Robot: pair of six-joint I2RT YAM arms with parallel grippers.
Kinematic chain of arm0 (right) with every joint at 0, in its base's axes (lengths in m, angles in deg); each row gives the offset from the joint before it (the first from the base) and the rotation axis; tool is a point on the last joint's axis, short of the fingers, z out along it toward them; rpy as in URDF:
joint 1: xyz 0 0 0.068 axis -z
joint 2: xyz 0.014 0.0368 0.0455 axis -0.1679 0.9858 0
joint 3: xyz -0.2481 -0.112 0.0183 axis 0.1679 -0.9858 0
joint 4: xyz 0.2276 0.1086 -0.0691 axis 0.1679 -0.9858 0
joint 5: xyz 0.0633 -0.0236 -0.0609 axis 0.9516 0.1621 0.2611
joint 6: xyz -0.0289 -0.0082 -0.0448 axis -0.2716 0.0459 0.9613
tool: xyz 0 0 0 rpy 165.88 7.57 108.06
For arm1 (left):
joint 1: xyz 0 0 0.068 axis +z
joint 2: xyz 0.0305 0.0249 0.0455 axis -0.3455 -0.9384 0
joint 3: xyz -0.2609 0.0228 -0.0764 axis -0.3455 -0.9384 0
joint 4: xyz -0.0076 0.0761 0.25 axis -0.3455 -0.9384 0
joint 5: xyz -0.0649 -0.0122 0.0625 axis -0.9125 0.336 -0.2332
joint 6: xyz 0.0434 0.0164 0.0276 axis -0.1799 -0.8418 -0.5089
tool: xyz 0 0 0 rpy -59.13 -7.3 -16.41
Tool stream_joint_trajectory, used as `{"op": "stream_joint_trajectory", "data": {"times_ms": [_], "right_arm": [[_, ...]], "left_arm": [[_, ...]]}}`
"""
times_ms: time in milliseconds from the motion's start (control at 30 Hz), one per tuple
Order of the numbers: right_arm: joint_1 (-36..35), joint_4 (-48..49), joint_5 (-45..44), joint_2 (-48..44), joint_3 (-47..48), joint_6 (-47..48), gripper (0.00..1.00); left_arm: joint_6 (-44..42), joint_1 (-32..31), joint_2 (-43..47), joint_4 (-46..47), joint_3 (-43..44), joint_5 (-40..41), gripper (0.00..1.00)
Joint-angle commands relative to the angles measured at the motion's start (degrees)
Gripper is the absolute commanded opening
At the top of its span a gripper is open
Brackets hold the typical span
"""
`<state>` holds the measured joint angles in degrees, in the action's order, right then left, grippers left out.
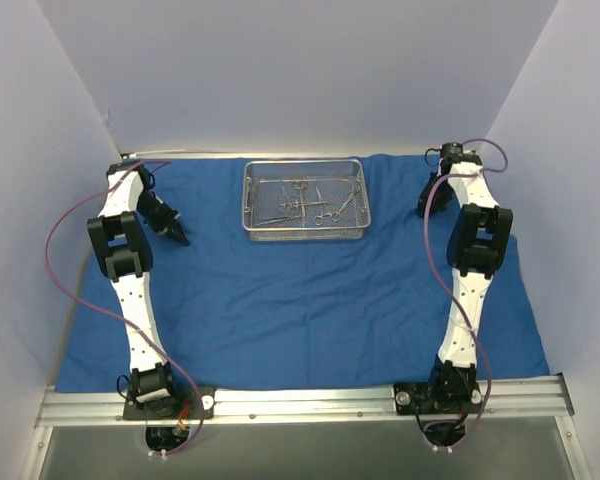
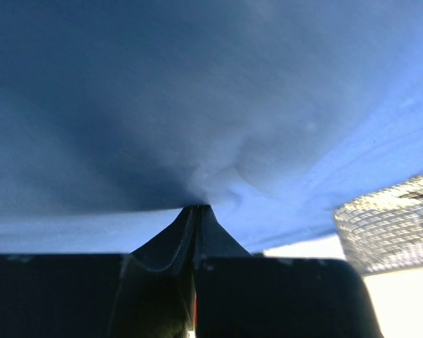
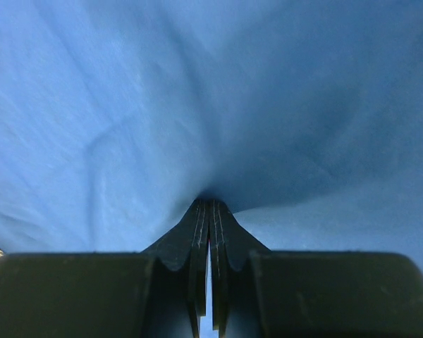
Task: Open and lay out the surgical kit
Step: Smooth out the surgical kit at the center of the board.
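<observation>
Pulling royal-blue cloth wrap (image 1: 300, 310) flat, left claw (image 2: 196, 209) and right claw (image 3: 209, 202) each pinching fabric; next likely release, then unload silver wire-mesh tray (image 1: 305, 236).

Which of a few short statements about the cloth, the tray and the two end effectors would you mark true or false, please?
1. The tray sits on the cloth. True.
2. The instruments lie scattered on the cloth outside the tray. False: they lie inside the tray.
3. The left end effector and right end effector are both shut, each pinching the cloth. True.
4. The cloth covers the tray. False: it lies spread beneath the tray, which is uncovered.
</observation>
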<state>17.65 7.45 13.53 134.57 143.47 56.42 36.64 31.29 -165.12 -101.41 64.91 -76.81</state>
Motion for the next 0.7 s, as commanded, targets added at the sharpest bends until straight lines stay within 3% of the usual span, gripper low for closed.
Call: {"op": "stream_joint_trajectory", "data": {"times_ms": [0,133,300,400,667], "right_arm": [[-1.1,-2.4,1.7,8.8,3.6,-0.4,0.0],[-1.0,-6.9,0.7,12.9,9.7,-1.1,0.0],[0.4,-5.0,1.2,11.8,8.3,0.3,0.0],[0.9,-9.4,-0.9,14.1,12.6,1.2,0.0],[5.4,-6.2,-6.7,5.8,-3.6,0.5,0.0]], "left_arm": [[2.1,2.7,-5.0,8.0,2.4,0.9,0.02],[2.6,4.8,-8.3,7.9,7.6,-0.6,0.02],[2.8,5.9,-10.1,8.7,8.6,-1.5,0.02],[3.3,6.0,-9.8,7.8,8.6,-0.8,0.02],[3.3,6.8,-3.1,11.7,-3.8,-1.7,0.02]]}}
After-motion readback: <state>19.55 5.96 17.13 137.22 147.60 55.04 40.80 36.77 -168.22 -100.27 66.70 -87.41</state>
